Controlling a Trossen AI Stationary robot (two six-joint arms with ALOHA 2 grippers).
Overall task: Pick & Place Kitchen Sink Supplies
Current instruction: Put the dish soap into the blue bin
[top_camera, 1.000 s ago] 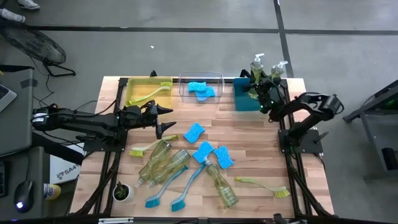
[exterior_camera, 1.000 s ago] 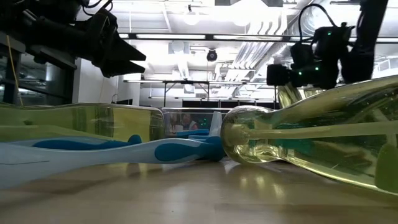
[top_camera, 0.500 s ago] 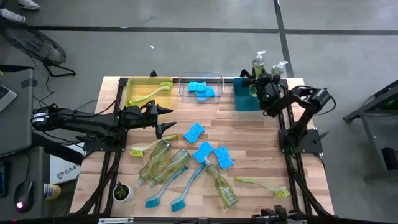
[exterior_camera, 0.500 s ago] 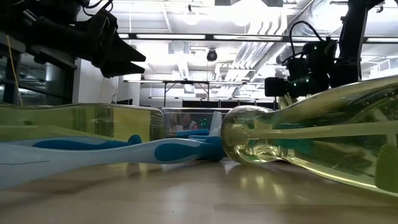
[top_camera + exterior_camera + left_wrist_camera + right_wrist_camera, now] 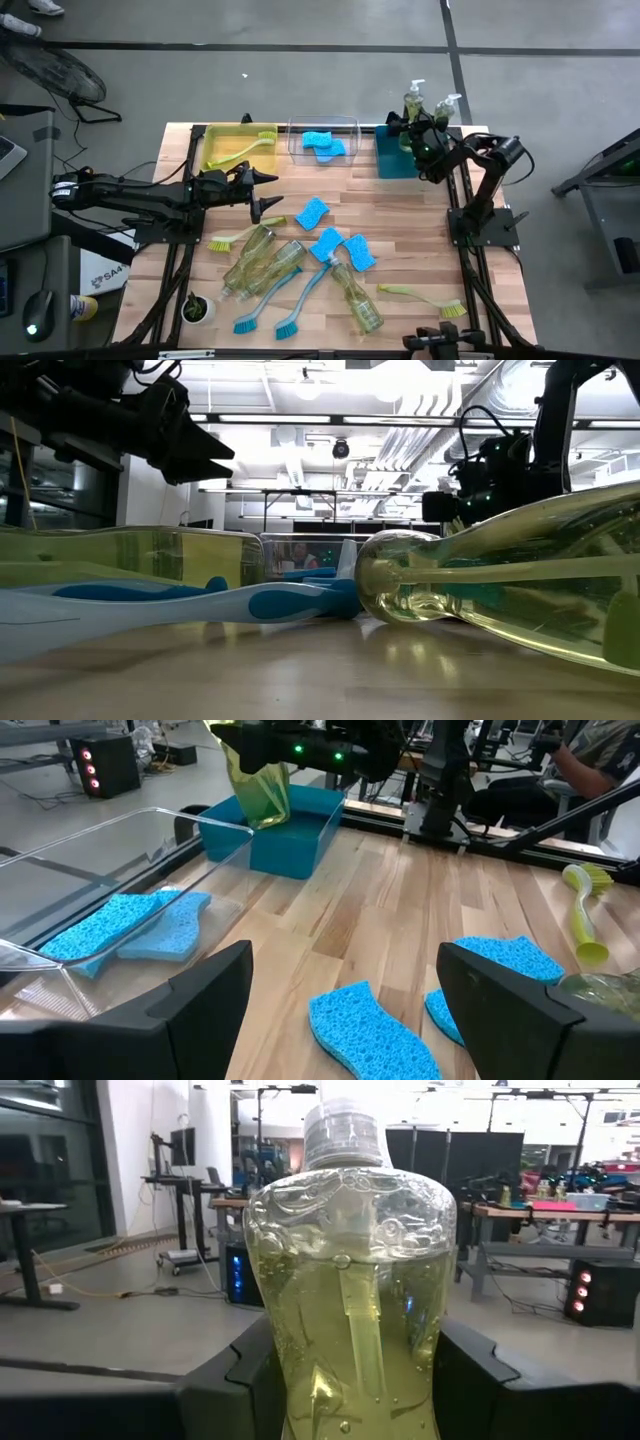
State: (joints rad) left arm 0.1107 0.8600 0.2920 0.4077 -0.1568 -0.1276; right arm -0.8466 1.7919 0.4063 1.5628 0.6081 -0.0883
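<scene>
Jaws of the right gripper [image 5: 418,143] pinch a clear yellow-green pump-top soap bottle [image 5: 345,1300] above the teal rectangular bin [image 5: 395,160], so lowering and releasing seems next, while the left gripper [image 5: 268,192] waits spread over the bench [image 5: 420,250].

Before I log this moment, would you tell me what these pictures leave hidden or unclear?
- Teal bin floor: high view, covered by the right gripper and its soap bottle.
- That bottle's base: right wrist view, cut off by the picture's edge.
- Bottles in the pile, their count: high view, they overlap.
- Yellow bin, sponges: low view, hidden behind the near bottle and brush.
</scene>
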